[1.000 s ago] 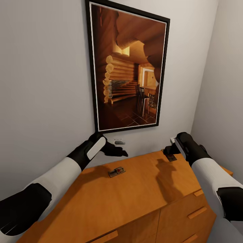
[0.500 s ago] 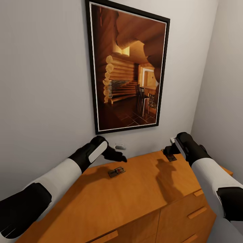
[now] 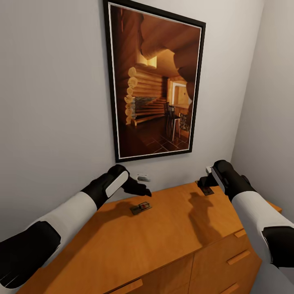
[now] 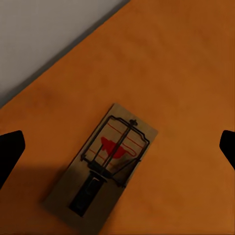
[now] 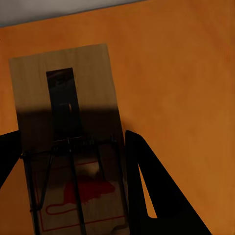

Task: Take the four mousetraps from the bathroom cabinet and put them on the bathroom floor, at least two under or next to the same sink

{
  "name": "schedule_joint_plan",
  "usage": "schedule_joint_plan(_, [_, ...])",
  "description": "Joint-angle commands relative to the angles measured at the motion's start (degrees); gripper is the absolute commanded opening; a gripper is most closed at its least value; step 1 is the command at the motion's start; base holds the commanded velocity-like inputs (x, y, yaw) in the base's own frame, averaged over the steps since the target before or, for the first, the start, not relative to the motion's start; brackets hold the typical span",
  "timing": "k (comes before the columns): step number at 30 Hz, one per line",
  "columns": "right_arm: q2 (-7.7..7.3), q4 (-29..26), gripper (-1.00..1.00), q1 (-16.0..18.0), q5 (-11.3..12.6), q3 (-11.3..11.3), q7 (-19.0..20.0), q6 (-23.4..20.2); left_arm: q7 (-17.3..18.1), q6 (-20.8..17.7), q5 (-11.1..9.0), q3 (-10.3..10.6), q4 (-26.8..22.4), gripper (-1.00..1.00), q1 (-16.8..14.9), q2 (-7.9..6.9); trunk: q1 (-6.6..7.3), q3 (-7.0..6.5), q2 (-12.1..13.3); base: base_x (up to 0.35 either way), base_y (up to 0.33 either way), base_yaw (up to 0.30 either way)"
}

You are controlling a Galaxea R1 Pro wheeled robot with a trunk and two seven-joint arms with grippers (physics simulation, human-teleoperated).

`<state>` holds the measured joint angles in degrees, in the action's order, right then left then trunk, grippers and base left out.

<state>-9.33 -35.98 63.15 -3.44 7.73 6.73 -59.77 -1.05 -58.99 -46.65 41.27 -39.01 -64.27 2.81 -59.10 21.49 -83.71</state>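
The orange-brown cabinet (image 3: 171, 232) has its flat top right below me. One mousetrap (image 3: 141, 208) lies flat near the top's back middle. My left gripper (image 3: 141, 190) hovers just above and behind it, open. In the left wrist view the mousetrap (image 4: 105, 166) lies between the widely spread fingertips (image 4: 10, 152), untouched. Another mousetrap (image 3: 207, 190) sits at the back right of the top. My right gripper (image 3: 204, 184) is down on this one. In the right wrist view both fingers (image 5: 147, 196) press against the long sides of that mousetrap (image 5: 68, 98).
A large framed picture (image 3: 157, 81) hangs on the grey wall behind the cabinet. A side wall closes in on the right. Drawer fronts with bar handles (image 3: 239, 257) face me below.
My left gripper has dropped a little toward the middle mousetrap. The right arm and both traps have stayed put.
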Motion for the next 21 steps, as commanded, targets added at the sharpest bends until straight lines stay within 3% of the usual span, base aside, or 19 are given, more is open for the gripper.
schedule_joint_plan(1, [-0.08, -0.1, -1.00, 0.0, -0.2, 0.3, 0.4, -0.2, -0.1, -0.2, -0.2, 0.1, 0.2, 1.00, -0.1, -0.05, 0.00, 0.07, 0.0, 0.000, 0.000, 0.000])
schedule_joint_plan(14, [-0.03, -0.1, -1.00, 0.0, -0.2, 0.3, 0.4, -0.2, -0.1, -0.2, 0.0, 0.2, 1.3, 1.00, -0.1, -0.30, 0.00, 0.07, 0.0, 0.000, 0.000, 0.000])
schedule_joint_plan(21, [-0.05, -0.1, -1.00, 0.0, -0.3, 0.3, 0.4, -0.2, -0.1, -0.2, 2.5, 0.2, 0.9, 1.00, -0.1, -0.22, 0.00, 0.07, 0.0, 0.000, 0.000, 0.000])
